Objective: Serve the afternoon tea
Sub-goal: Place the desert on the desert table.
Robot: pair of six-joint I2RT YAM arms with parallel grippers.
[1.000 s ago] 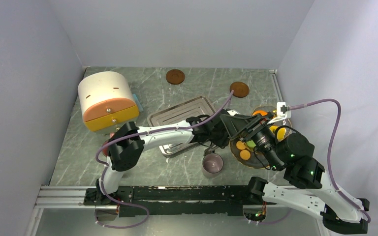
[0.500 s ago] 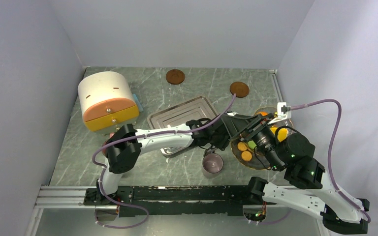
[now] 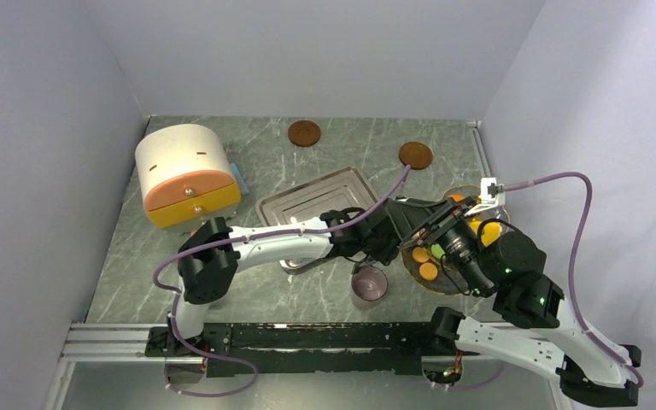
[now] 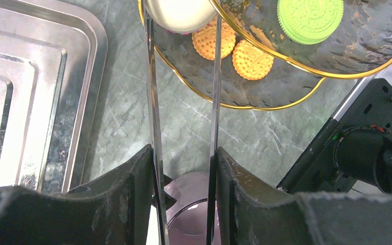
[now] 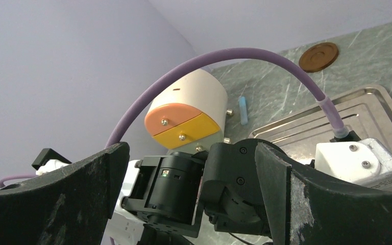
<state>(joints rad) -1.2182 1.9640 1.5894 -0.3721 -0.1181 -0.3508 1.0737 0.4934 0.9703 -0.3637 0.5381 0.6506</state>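
Tongs tight in left pincer, long axis straight ahead, tips around cream treat; right pincer apart.

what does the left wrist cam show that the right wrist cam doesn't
Only the left wrist view: tongs with a cream treat between the blades, orange biscuits and a green biscuit on gold-rimmed glass dishes, and the mug at the bottom edge. Only the right wrist view: the cream box with orange and yellow fronts, a brown coaster, a purple cable. Both: the steel tray and the green marble table.
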